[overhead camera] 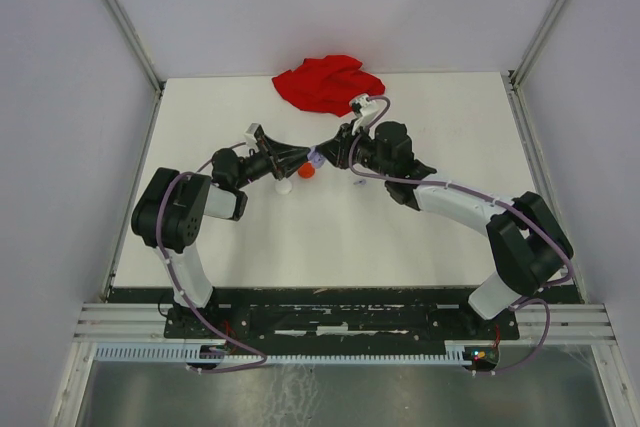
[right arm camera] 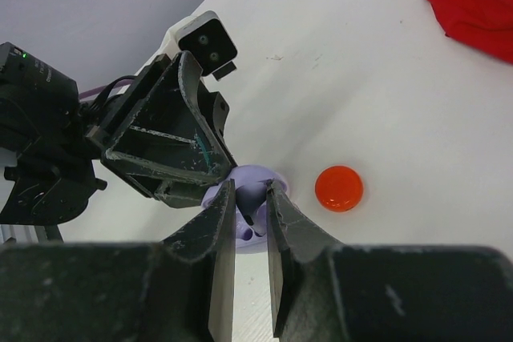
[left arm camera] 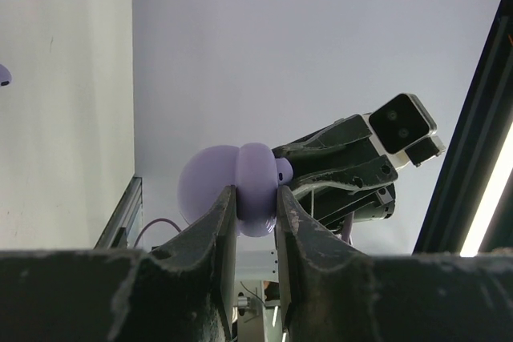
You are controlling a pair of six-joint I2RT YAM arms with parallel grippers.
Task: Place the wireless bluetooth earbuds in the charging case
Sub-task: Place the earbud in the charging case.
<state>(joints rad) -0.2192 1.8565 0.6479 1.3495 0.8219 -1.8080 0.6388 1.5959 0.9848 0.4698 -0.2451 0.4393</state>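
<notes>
Both arms met over the middle of the white table [overhead camera: 400, 237], tips nearly nose to nose. Left gripper [left arm camera: 255, 196] was clenched on the lavender charging case [left arm camera: 208, 186], a rounded two-lobed shell held up off the surface, its fingers [left arm camera: 224, 222] pinching the narrower lobe from either side. Right gripper [right arm camera: 250, 190] faced it head-on, jaws drawn in to a narrow slit. In the left wrist view a small lavender earbud [left arm camera: 284, 171] showed as a nub at that gripper's tip, pressed against the case's side, so the grip appeared to be on it. Most of the bud was hidden by fingers and case. In the right wrist view the case filled the gap between the right fingers [right arm camera: 220, 222], with a dark slot visible inside it. A red disc [right arm camera: 338, 188] lay flat on the table just beside the case, apart from both grippers. A white round piece [overhead camera: 283, 187] sat on the table near the left gripper. A crumpled red cloth [overhead camera: 328, 84] lay at the far edge of the table, well apart from the arms.
</notes>
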